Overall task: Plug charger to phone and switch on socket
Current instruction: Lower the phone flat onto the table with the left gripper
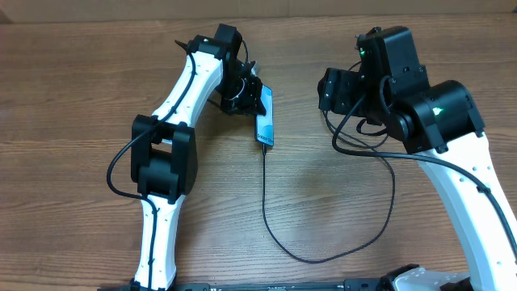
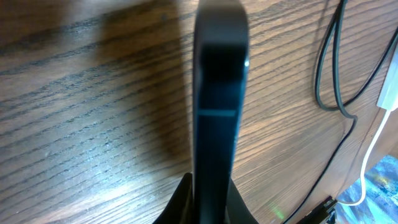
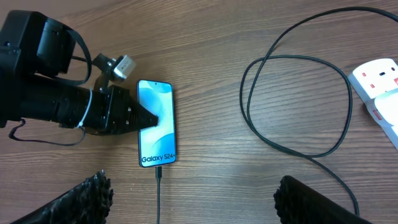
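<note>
The phone (image 3: 157, 124) is held above the wooden table with its blue-teal screen lit and "Galaxy S24+" at its near end. My left gripper (image 3: 149, 116) is shut on the phone's left edge. In the left wrist view the phone (image 2: 217, 93) runs edge-on between the fingers (image 2: 180, 202). The charger's connector tip (image 3: 159, 172) sits in the phone's near end. From the phone (image 1: 265, 115) the black cable (image 1: 266, 202) curves away, then loops (image 3: 298, 106) toward the white socket (image 3: 379, 84) at the right. My right gripper (image 3: 196, 202) hovers open, short of the phone.
A white cord (image 2: 368, 158) and a blue object (image 2: 382, 177) show at the right edge of the left wrist view. The left arm (image 1: 174, 121) crosses the table's left half and the right arm (image 1: 428, 113) the right half.
</note>
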### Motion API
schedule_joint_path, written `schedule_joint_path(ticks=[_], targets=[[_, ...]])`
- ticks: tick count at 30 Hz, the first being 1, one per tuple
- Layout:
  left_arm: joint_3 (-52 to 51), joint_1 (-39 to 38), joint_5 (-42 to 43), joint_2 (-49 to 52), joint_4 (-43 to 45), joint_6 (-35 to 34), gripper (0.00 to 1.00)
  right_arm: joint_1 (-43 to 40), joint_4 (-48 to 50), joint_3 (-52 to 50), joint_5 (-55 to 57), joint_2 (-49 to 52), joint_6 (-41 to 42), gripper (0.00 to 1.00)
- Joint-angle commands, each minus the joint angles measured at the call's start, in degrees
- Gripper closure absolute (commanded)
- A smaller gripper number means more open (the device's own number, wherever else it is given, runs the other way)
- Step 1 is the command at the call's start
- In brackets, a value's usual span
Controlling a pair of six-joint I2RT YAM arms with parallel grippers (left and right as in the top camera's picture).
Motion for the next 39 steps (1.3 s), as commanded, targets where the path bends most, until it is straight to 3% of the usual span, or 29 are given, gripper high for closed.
schedule_joint_path(ticks=[1,34,39], targets=[[0.31,-0.52,1.22,0.66,-0.22,-0.74,0.96,-0.39,0.63,1.33,-0.11,0.07,0.24,0.15],[-4.66,-1.46,-0.31,0.66,0.07,-0.74,0.96,-0.39,0.90,1.33,-0.11,0.07,0.22,0.15],[-4.63,-1.46,-0.33,0.66,0.44,-0.74,0.87,-0.39,0.83,1.33,-0.11,0.07,0.24,0.15]])
